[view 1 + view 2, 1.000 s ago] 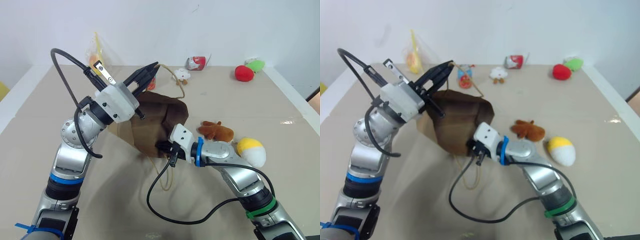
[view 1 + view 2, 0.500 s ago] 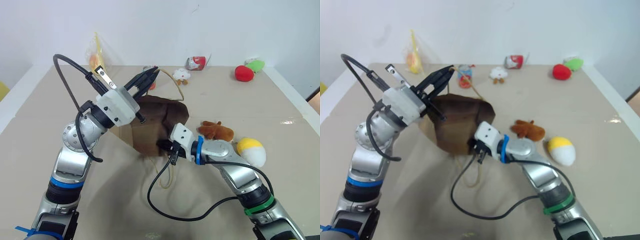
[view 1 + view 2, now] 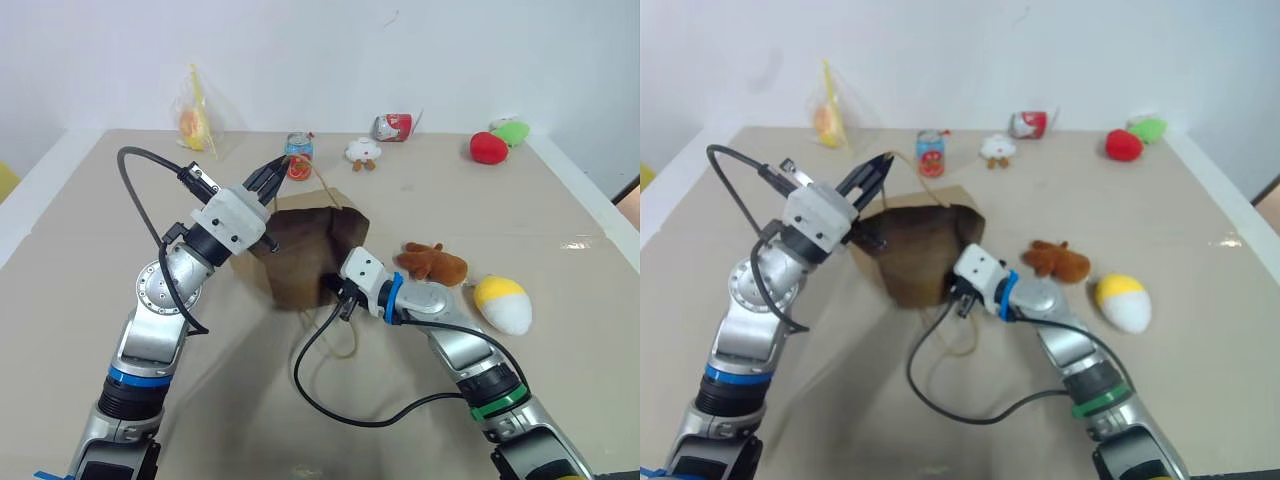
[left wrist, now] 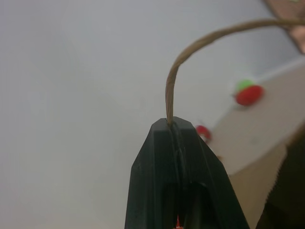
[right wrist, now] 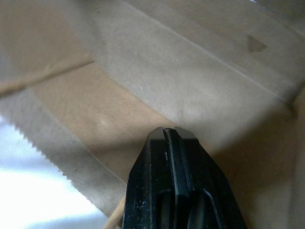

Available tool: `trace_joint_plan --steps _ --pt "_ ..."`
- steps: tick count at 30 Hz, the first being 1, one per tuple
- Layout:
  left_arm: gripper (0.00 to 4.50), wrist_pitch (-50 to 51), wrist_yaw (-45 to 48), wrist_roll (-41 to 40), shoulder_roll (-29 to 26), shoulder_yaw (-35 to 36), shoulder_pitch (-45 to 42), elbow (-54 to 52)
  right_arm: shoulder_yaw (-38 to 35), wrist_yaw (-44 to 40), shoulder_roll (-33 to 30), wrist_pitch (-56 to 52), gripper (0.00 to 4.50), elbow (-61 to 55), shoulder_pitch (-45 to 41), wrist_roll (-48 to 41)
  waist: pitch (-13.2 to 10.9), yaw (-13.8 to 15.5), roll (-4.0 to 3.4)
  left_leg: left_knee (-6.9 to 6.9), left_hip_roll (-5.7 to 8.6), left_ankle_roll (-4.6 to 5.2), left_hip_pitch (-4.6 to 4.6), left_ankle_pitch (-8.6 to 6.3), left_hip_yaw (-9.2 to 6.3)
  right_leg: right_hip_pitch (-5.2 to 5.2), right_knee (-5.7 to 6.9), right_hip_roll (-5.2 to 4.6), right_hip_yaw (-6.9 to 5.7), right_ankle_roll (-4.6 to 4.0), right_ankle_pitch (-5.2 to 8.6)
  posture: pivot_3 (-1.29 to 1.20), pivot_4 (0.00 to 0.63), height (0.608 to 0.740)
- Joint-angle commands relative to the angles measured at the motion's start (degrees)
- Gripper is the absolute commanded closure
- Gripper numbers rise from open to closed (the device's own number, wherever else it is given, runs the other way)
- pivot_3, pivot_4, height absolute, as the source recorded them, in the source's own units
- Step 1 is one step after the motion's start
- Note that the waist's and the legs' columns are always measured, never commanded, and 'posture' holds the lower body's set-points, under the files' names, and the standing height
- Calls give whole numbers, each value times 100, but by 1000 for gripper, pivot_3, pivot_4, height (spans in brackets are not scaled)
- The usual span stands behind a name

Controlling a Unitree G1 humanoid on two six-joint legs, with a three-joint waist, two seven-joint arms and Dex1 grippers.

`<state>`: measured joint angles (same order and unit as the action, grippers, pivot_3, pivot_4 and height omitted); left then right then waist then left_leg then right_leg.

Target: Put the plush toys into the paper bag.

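Head view: paper bag (image 3: 305, 250) mid-desk, thin and floppy, brown toy (image 3: 432, 262) and egg toy (image 3: 502, 303) soft, light, beside it rightward; left wrist: left hand (image 4: 175, 125) pinches cord handle (image 4: 190, 52); right wrist: right hand (image 5: 170, 131) closed inside bag mouth.

No readable text or labels

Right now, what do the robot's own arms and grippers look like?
Both arms are silver-grey metal with rounded joints and white wrist housings. The left gripper and right gripper each have two tapered black fingers. Black cables loop off both wrists. The left arm carries a blue band; the right arm a blue band and a green one.
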<state>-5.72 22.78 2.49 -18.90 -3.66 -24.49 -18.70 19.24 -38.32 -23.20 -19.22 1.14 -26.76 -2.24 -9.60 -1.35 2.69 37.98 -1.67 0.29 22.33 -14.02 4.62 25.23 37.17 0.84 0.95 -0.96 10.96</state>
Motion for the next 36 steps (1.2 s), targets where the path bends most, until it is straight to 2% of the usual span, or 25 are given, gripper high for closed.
trace_joint_plan --steps 1,5,11,20,23,29,34,36 --pt "4500 -112 67 58 -202 76 122 148 -38 74 186 28 4446 246 -22 59 2 -23 3 0 -1 0 -3 0 2 -1 0 0 2 0 0 0 150 740" --pt "4500 -268 66 229 -211 -88 -167 325 60 -61 223 28 4446 323 -55 102 2 -11 4 0 -4 3 -5 7 -7 -1 5 7 -5 -7 -5 0 150 740" --pt "4500 -219 137 104 -269 -10 -64 223 -77 -74 188 -19 4446 388 115 105 4 2 4 -6 -4 8 -6 14 -2 0 5 6 0 -7 -9 0 150 740" --pt "4500 -449 436 1 -607 51 -290 -13 -68 -94 311 58 4446 581 141 159 7 4 8 -6 -2 8 -9 14 -2 -2 5 3 -1 -6 -9 0 150 740" --pt "4500 -152 452 -149 -480 -19 -56 -6 -124 -71 330 100 4446 534 130 152 10 1 7 -6 -2 8 -14 14 -1 -6 5 3 -1 -6 -9 0 150 740" --pt "4500 461 368 -516 -157 4 231 -4 -593 -204 82 -289 4446 -587 152 -256 10 4 6 -7 -3 8 -14 14 -1 -5 6 4 -1 -6 -9 0 150 740" --pt "4500 633 568 -662 -260 67 242 40 -949 -543 -448 -714 4446 -1913 581 -660 8 15 6 -7 0 7 11 13 -6 9 -2 0 -6 -5 -8 0 150 740" --pt "4500 642 594 -672 -294 65 230 37 -1520 -798 -819 -1173 4446 -2516 793 -1223 7 12 4 -8 2 6 12 12 -7 10 -5 -1 -6 -5 -7 0 150 740"
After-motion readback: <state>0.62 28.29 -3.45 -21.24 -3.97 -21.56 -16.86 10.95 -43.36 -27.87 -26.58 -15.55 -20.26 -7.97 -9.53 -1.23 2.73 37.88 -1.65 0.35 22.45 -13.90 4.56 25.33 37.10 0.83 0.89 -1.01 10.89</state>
